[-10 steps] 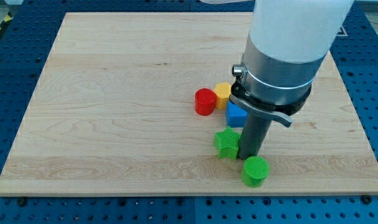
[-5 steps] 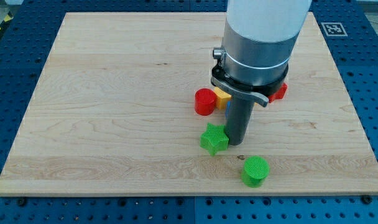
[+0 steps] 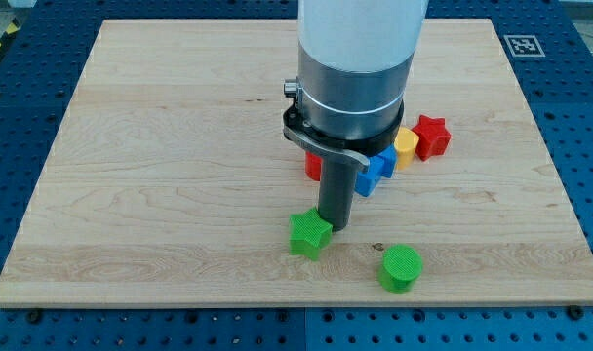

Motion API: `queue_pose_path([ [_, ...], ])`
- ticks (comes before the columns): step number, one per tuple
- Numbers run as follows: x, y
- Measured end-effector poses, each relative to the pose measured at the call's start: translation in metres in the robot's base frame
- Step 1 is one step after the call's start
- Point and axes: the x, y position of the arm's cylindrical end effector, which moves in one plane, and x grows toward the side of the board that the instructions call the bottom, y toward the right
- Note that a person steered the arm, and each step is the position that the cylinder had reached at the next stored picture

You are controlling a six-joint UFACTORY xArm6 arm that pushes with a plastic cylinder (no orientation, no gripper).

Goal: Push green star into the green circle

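Blocks are crowding the view's right behind the rod: a blue cube (image 3: 373,174), a yellow block (image 3: 406,144), a red star (image 3: 432,136) and a red block (image 3: 314,166) peeking out mid-bench (image 3: 160,146). My tip (image 3: 334,226) is touching the green star (image 3: 308,234) at its upper right. One green circle (image 3: 401,268) is sitting apart, lower right, nothing between. No claw is showing.

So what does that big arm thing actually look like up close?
A wide white cylinder at the view's top, then a silvery metal section ringed by a dark band, with a thin curved grey bracket and a small bolt on its left. Below it a straight dark rod runs down to my tip. No cables or markings show.
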Motion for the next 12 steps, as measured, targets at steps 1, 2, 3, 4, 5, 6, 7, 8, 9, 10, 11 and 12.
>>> queue_pose_path([
  [1,-0.010,-0.030],
  [2,-0.028,-0.058],
  [3,-0.022,-0.064],
  [4,-0.004,-0.065],
  [5,0.000,-0.065],
  [6,0.014,-0.065],
  [7,0.023,-0.065],
  [8,0.024,-0.065],
  [9,0.045,-0.062],
  [10,0.045,-0.062],
  [11,0.047,-0.034],
  [12,0.052,-0.022],
])
